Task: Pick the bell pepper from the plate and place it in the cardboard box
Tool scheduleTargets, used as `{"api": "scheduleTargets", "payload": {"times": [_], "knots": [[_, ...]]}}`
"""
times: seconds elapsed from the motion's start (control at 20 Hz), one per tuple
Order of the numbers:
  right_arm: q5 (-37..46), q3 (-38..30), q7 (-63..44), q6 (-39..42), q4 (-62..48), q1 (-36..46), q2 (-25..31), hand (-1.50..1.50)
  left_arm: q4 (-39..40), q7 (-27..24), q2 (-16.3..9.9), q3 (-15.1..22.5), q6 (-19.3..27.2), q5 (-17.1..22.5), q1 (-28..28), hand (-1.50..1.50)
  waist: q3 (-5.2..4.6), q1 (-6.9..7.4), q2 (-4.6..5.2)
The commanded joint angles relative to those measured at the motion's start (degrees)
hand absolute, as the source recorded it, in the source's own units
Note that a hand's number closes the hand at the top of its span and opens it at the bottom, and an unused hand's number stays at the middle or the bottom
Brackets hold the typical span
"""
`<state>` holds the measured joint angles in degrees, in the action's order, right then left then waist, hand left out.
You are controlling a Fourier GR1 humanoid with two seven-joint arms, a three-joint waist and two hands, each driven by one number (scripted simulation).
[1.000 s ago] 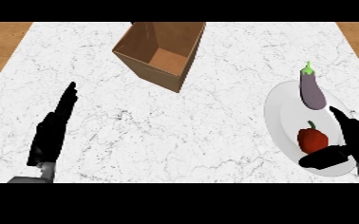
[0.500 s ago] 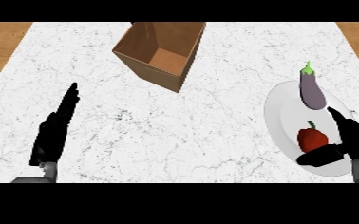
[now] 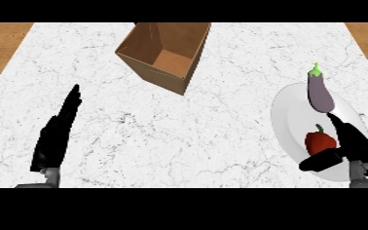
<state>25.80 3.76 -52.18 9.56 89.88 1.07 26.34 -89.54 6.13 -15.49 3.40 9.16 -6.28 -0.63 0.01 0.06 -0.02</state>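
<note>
A red bell pepper (image 3: pixel 319 140) with a green stem lies on the white plate (image 3: pixel 289 122) at the right edge of the counter. My right hand (image 3: pixel 348 148) is at the plate's lower right. Its straight fingers (image 3: pixel 342 128) run along the pepper's right side and its thumb (image 3: pixel 321 161) reaches under the pepper. The hand is open and not closed on the pepper. The open cardboard box (image 3: pixel 166 56) stands at the back centre, tilted, with nothing inside. My left hand (image 3: pixel 56 132) rests open at the lower left, fingers pointing up.
A purple eggplant (image 3: pixel 319 91) lies on the far part of the same plate, just beyond the pepper. White marble counter stretches between plate and box. Wooden edges show at the far left and right corners.
My right hand has crept a little to the left, bringing its thumb and fingers closer round the pepper. The pepper, box and left hand have not moved.
</note>
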Motion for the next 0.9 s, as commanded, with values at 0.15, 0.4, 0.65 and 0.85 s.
{"api": "scheduleTargets", "payload": {"times": [0.15,0.4,0.65,0.85], "knots": [[1.63,-3.49,6.87,1.32,-4.81,0.37,-2.72,1.5,-0.63,-2.22,1.85,-1.43,-2.04,-1.72,-3.09,0.0,-0.01,0.05,0.0],[13.85,2.05,1.75,-4.33,2.72,-2.27,-1.62,1.5,-0.71,-2.22,0.36,-2.44,-3.06,-1.22,-2.83,0.0,-0.04,-0.07,-0.09],[12.75,5.26,20.31,2.51,-5.54,12.25,5.75,1.5,0.78,-0.76,0.6,-1.63,-4.31,-0.87,1.99,0.0,0.16,4.08,0.81],[13.19,11.53,34.96,6.94,-5.49,19.66,9.16,1.5,1.03,-1.5,1.75,0.76,-5.29,-1.34,4.21,0.0,0.27,8.25,2.12]]}}
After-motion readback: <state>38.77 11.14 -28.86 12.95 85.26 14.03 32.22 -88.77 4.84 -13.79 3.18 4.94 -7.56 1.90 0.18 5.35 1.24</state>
